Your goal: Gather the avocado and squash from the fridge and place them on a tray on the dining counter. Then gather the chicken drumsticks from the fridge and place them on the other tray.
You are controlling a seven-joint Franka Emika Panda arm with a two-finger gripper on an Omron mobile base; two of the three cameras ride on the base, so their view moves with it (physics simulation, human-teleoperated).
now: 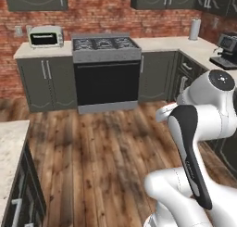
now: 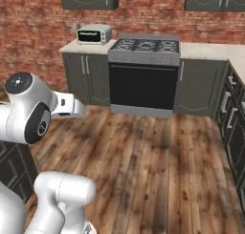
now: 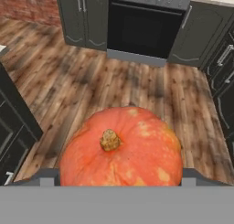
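**Squash in transit to tray**

Squash (image 3: 121, 147) sits clamped between the fingers, stem toward the camera, jaws spread wide around it. Floor and oven (image 3: 145, 29) lie beyond. Carry level, avoid jolts; release only above the tray.

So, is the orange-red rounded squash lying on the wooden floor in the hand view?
No, the orange-red rounded squash sits between the gripper's dark finger tips, held up above the wooden floor.

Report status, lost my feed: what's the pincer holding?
Pincer spread wide around orange-red rounded squash, stem up. Wooden floor ahead, black oven beyond. Nothing blocking.
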